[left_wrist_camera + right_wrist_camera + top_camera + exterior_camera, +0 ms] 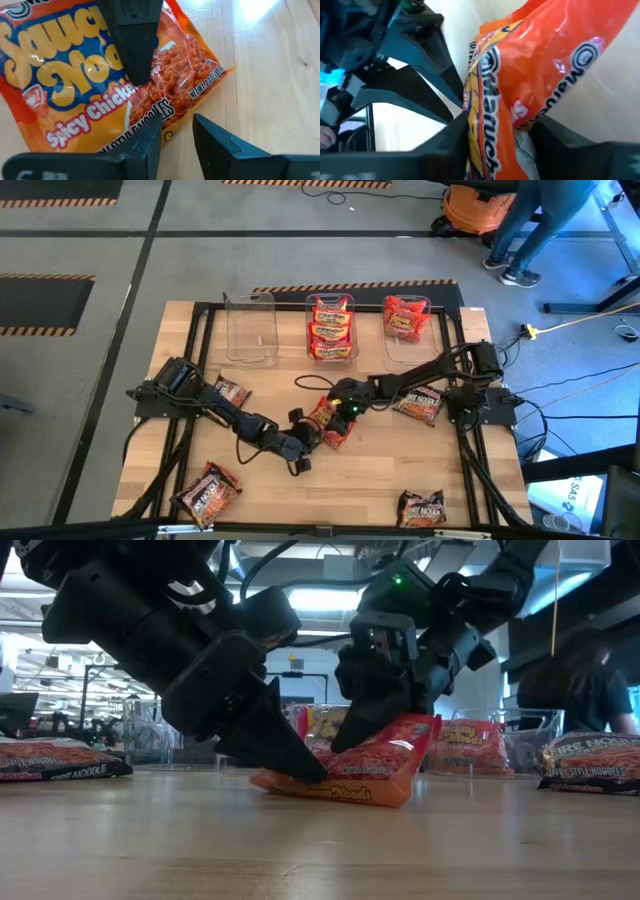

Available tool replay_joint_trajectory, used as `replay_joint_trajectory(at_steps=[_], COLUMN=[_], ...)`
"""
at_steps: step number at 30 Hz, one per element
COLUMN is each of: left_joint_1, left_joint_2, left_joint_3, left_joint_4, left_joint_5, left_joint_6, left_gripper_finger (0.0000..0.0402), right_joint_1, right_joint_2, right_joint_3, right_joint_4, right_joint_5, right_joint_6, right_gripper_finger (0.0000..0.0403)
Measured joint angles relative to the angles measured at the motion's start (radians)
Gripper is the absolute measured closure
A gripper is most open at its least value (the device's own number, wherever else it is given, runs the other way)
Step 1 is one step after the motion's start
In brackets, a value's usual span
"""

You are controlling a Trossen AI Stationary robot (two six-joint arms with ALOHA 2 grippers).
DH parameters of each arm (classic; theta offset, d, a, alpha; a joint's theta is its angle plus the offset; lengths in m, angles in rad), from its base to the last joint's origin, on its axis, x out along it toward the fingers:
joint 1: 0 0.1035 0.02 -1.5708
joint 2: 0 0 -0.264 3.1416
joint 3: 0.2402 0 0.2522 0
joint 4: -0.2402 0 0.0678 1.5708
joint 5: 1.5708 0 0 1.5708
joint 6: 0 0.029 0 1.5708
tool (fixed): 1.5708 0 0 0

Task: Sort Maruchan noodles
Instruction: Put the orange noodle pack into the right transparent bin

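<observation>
Orange noodle packet (530, 75) in closed right pincer (500, 135).

Three clear plastic bins are standing in a row along the far edge: left (250, 328), middle (332, 330), right (407, 320). Four dark brown-black flat noodle packets are lying on the wooden table (400, 470): far left (232, 391), near left (208, 493), near right (421, 508), right (420, 403). One orange-yellow plastic packet (330, 423) is sitting at the centre, and three more (331, 330) are lying in the middle bin. Bright red packets (405, 318) are filling the right bin, number unclear
</observation>
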State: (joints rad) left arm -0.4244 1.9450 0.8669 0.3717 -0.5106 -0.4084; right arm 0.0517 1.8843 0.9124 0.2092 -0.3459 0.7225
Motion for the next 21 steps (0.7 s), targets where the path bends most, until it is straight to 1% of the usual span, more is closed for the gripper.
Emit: replay_joint_trajectory(at_steps=[2,3,7,10,13,16,18,21], left_joint_1=[-0.003,-0.008,-0.032,-0.049,-0.073,-0.097,-0.108,-0.113], left_joint_2=[-0.007,-0.017,-0.078,-0.141,-0.200,-0.240,-0.252,-0.256], left_joint_3=[-0.001,-0.002,-0.003,-0.002,-0.002,-0.002,-0.002,-0.002], left_joint_4=[-0.004,-0.012,-0.051,-0.085,-0.170,-0.231,-0.247,-0.252], left_joint_5=[0.007,0.011,0.008,0.005,0.000,0.001,0.000,0.000], left_joint_6=[0.000,0.004,0.026,0.027,0.023,0.015,0.018,0.026], left_gripper_finger=[0.0296,0.0296,0.0296,0.0296,0.0296,0.0296,0.0296,0.0296], right_joint_1=[0.000,0.000,0.000,0.000,0.000,0.000,0.000,-0.008], right_joint_2=[0.000,-0.001,-0.031,-0.088,-0.165,-0.260,-0.328,-0.443], right_joint_3=[0.005,0.006,0.005,0.005,0.005,0.005,0.005,0.005], right_joint_4=[-0.002,0.001,-0.013,-0.063,-0.160,-0.280,-0.358,-0.483], right_joint_5=[-0.006,-0.005,-0.005,0.004,0.057,0.126,0.166,0.233], right_joint_6=[-0.024,-0.034,-0.081,-0.126,-0.181,-0.255,-0.303,-0.378], right_gripper_finger=[0.0288,0.0295,0.0295,0.0288,0.0279,0.0287,0.0294,0.0292])
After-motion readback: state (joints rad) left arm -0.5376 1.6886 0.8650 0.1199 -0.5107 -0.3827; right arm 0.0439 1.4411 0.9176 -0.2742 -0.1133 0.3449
